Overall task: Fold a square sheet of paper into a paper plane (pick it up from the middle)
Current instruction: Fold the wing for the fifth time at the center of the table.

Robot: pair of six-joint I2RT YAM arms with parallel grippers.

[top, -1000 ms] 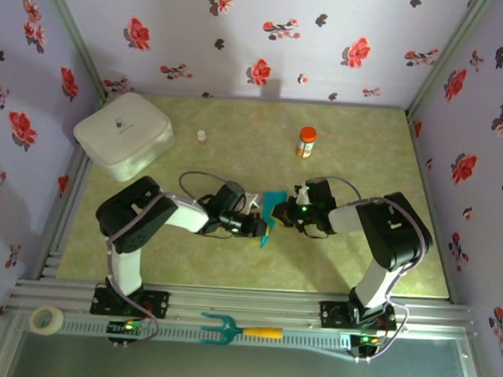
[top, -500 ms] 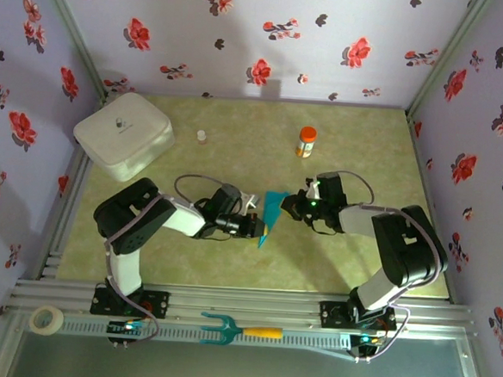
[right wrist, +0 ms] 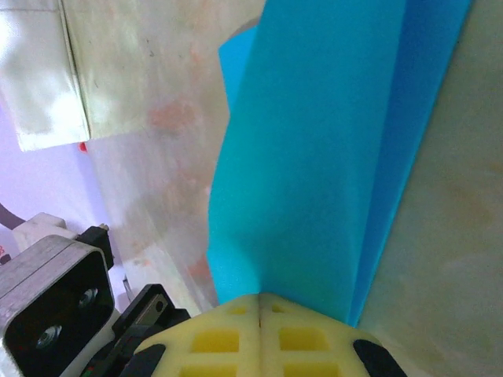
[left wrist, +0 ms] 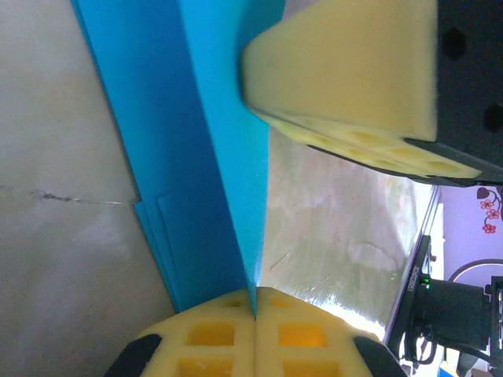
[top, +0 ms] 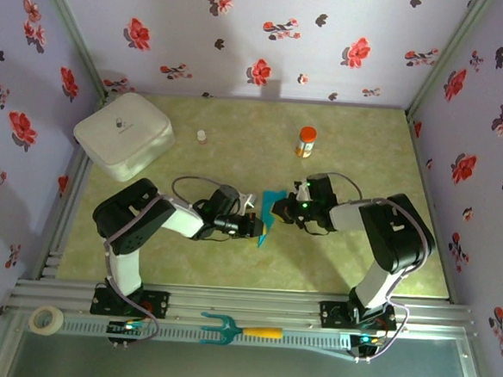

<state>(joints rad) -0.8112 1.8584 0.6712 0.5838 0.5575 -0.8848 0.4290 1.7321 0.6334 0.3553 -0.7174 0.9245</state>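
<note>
The paper plane (top: pixel 269 210) is teal-blue paper folded into a narrow, creased, pointed shape, held just above the middle of the table. My left gripper (top: pixel 256 227) is shut on its lower edge from the left. In the left wrist view the layered paper (left wrist: pixel 189 118) runs up from the closed left gripper (left wrist: pixel 255 302), and a yellow pad of the right gripper's fingers (left wrist: pixel 346 71) presses the paper further up. My right gripper (top: pixel 286 208) is shut on the paper from the right. In the right wrist view the sheet (right wrist: pixel 314 157) rises out of its closed tips (right wrist: pixel 259 302).
A white rounded box (top: pixel 123 134) sits at the back left. A small vial (top: pixel 201 137) and an orange-capped bottle (top: pixel 306 142) stand behind the grippers. A teal pronged tool with a yellow handle (top: pixel 240 330) and a tape roll (top: pixel 46 319) lie on the front rail.
The right arm swung out to the right half a second ago and has come back in toward the left gripper. The left gripper kept its hold on the paper; the right one let go and closed on it again.
</note>
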